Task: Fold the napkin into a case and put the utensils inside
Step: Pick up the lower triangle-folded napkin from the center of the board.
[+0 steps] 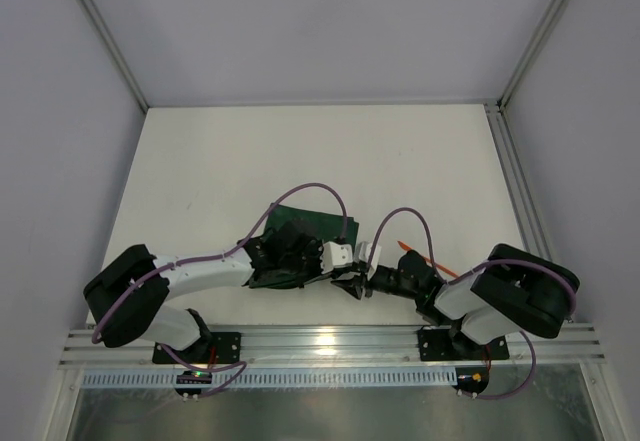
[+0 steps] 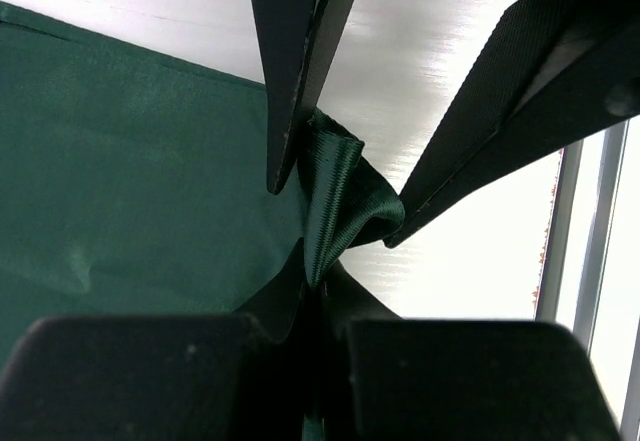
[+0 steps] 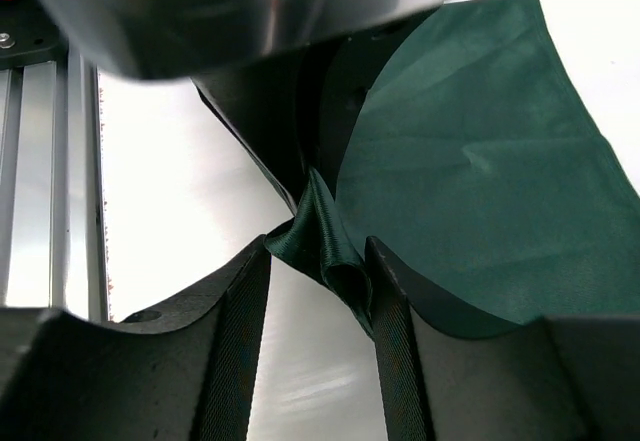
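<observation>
The dark green napkin [image 1: 300, 223] lies on the white table, mostly under the left arm. My left gripper [image 2: 320, 301] is shut on a bunched corner of the napkin [image 2: 335, 196], lifted off the table. My right gripper [image 3: 318, 261] faces it from the other side. Its fingers [image 3: 235, 321] stand apart on either side of that same fold of the napkin [image 3: 330, 236]. In the top view both grippers meet near the front middle, left gripper [image 1: 345, 258] and right gripper [image 1: 358, 283]. One orange utensil [image 1: 428, 257] shows beside the right arm, partly hidden. No case is in view.
An aluminium rail [image 1: 330, 346] runs along the near table edge just in front of the grippers. White walls and frame posts [image 1: 515, 176] close in the table. The right arm [image 1: 500, 296] lies low over the front right corner.
</observation>
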`<state>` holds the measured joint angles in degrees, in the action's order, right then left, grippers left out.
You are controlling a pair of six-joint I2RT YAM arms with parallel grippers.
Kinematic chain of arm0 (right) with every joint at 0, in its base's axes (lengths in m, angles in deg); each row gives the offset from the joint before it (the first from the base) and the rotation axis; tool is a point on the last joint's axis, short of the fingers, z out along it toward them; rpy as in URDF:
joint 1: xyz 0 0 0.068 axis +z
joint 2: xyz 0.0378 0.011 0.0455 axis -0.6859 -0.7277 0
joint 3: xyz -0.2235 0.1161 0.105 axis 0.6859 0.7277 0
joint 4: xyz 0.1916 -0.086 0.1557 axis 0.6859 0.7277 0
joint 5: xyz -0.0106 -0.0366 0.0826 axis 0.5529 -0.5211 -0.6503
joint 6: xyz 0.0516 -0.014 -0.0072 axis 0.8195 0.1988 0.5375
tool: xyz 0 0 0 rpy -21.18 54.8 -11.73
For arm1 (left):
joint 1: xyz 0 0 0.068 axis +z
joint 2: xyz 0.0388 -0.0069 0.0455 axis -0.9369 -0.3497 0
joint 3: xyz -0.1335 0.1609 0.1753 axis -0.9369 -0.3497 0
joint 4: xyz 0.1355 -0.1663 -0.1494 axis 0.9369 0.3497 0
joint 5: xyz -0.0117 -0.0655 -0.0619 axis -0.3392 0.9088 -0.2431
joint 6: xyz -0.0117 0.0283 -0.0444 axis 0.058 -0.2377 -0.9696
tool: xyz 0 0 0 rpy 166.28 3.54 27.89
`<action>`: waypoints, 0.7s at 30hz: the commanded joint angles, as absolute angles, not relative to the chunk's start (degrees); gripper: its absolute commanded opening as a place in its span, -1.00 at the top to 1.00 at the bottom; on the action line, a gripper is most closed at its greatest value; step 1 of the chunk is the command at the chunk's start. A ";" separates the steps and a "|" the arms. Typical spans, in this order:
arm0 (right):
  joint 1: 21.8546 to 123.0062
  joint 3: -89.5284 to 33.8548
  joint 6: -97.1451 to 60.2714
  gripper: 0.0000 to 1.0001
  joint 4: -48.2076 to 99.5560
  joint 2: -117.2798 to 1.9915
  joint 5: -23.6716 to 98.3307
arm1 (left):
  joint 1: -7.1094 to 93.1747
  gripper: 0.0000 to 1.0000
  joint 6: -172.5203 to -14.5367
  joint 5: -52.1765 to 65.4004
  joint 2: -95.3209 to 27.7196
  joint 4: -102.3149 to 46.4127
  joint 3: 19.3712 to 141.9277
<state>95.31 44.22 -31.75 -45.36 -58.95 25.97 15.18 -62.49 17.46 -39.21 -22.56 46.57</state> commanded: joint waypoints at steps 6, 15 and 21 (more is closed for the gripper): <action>95.60 42.17 -28.68 0.32 -56.57 -61.99 25.46 | 15.39 0.94 -63.49 18.57 -38.81 -24.44 47.24; 95.51 40.59 -26.75 0.78 -51.22 -60.24 26.51 | 15.39 0.56 -63.67 17.95 -38.29 -24.79 45.92; 95.51 38.23 -23.95 0.92 -41.83 -57.08 27.13 | 15.39 0.08 -63.23 17.95 -36.27 -24.62 44.17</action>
<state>95.31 40.92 -26.14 -43.69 -59.59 26.32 15.29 -63.49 17.40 -38.66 -22.91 45.23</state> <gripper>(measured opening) 0.057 0.433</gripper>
